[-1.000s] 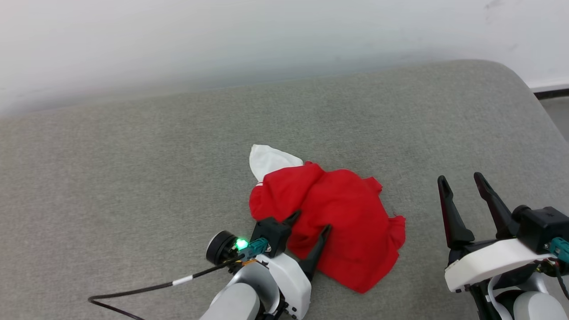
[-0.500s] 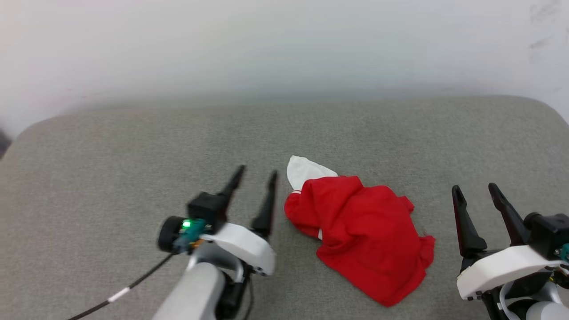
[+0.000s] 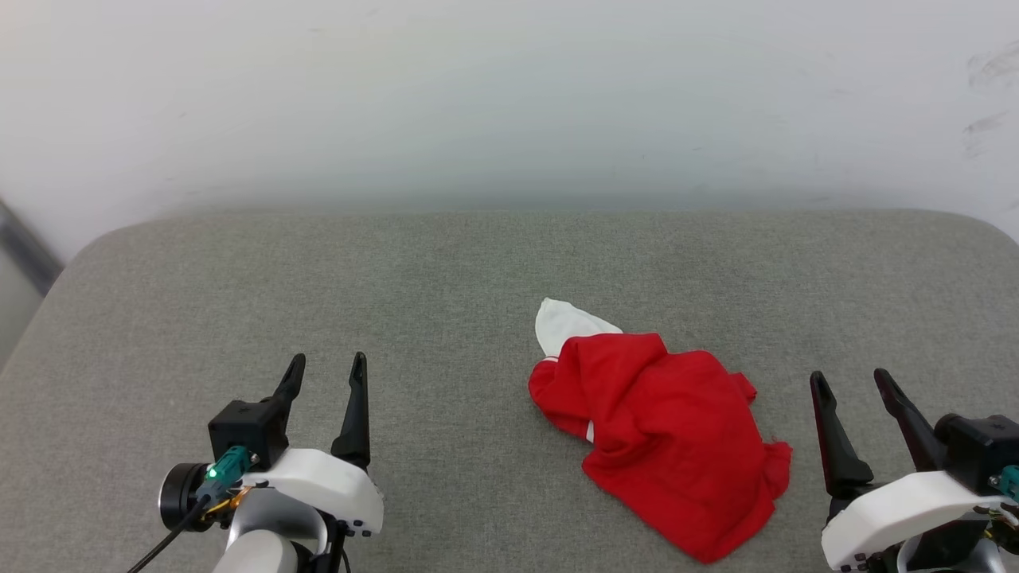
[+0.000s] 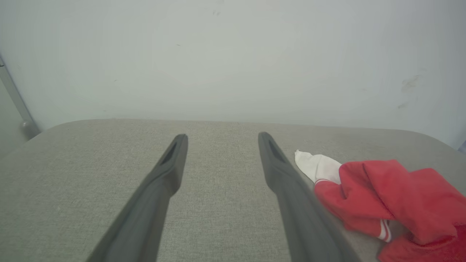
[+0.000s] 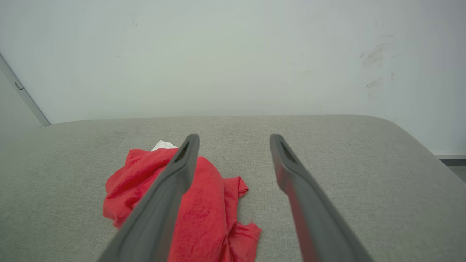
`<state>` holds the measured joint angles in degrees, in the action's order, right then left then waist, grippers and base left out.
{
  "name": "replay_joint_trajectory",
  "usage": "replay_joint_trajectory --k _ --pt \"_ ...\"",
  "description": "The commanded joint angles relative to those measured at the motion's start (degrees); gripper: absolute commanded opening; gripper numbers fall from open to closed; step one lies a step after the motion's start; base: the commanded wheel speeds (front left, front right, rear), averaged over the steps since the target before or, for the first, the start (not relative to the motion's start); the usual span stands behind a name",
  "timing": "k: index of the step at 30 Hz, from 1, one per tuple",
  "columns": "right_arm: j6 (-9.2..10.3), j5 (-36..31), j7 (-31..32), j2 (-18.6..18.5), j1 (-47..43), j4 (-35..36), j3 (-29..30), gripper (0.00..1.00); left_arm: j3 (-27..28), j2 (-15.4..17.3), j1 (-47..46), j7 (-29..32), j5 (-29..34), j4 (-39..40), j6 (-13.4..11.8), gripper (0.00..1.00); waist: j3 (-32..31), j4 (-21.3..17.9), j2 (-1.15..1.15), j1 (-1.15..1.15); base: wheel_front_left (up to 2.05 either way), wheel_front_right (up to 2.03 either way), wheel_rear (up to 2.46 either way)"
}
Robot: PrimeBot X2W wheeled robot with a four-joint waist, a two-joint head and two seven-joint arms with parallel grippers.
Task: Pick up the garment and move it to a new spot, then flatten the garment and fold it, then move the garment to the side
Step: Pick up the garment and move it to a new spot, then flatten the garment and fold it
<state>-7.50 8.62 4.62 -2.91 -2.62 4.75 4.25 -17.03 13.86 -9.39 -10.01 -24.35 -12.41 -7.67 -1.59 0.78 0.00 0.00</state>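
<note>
The grey cushioned surface (image 3: pixel 446 263) carried the garment (image 3: pixel 669 430), crumpled in a heap right of centre toward its near edge, one white sleeve poking out. The left tool (image 3: pixel 326 368) and right tool (image 3: pixel 848 378) hovered spread and empty on either side, probably poised for flattening.

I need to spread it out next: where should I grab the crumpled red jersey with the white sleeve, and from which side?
Grip the white sleeve sticking out of the crumpled red jersey at its far-left end: it lies free on the grey cushion, unlike the bunched body. Likely best with the open left tool, coming low from the left.
</note>
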Motion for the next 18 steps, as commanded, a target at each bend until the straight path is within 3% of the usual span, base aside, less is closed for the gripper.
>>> replay_joint_trajectory --k 1,18 --pt "0.02 0.5 0.2 0.0 -0.6 0.3 0.0 1.0 -0.2 0.3 0.8 0.4 0.1 0.8 -0.4 1.0 -0.1 0.0 0.0 0.0 0.0 0.0 0.0" --pt "0.02 0.5 0.9 0.0 -0.2 1.0 -0.1 1.0 -1.3 1.1 0.2 2.5 -0.3 3.2 -0.4 1.0 0.2 -0.1 0.0 0.0 0.0 0.0 0.0"
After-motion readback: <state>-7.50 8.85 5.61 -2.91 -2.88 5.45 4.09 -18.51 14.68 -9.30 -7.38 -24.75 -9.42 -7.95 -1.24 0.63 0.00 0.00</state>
